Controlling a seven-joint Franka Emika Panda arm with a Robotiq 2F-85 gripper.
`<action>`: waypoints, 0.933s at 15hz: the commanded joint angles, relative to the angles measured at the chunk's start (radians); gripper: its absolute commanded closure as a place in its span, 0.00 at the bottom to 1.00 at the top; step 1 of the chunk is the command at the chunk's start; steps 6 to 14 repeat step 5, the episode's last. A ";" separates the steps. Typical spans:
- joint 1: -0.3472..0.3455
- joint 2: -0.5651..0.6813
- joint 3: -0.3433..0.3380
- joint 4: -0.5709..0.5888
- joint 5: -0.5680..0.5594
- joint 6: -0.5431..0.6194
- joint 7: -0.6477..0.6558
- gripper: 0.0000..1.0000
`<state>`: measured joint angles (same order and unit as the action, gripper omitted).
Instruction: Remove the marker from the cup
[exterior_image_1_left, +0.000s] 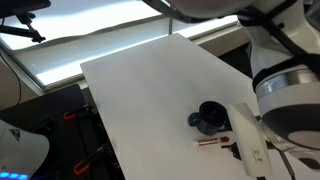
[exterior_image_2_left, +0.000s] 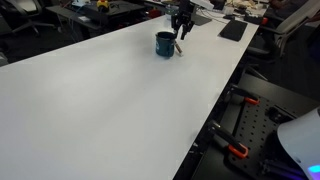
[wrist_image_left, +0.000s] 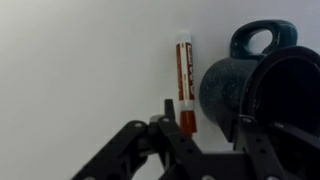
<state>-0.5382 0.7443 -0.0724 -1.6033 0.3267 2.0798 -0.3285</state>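
The marker (wrist_image_left: 185, 80), reddish with a dark end, lies flat on the white table just beside the cup (wrist_image_left: 250, 85), outside it. The cup is a dark blue-grey mug standing upright with its loop handle at the top of the wrist view. My gripper (wrist_image_left: 207, 122) is open just above them, its fingers spread over the marker's dark end and the cup's near wall, holding nothing. In both exterior views the cup (exterior_image_1_left: 210, 117) (exterior_image_2_left: 164, 44) stands well in from the table edges, with the marker (exterior_image_1_left: 210, 142) next to it and the gripper (exterior_image_2_left: 182, 20) close by.
The white table (exterior_image_1_left: 140, 90) (exterior_image_2_left: 110, 100) is large and bare elsewhere. Its edge runs well away from the cup. Dark equipment and clamps (exterior_image_2_left: 240, 150) sit beyond the table edge. A black pad (exterior_image_2_left: 233, 30) lies at the table's far end.
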 joint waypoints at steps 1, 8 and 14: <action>0.007 0.004 -0.008 0.001 0.015 -0.005 -0.006 0.47; 0.005 0.005 -0.007 -0.001 0.017 -0.005 -0.007 0.38; 0.005 0.005 -0.007 -0.001 0.017 -0.005 -0.007 0.38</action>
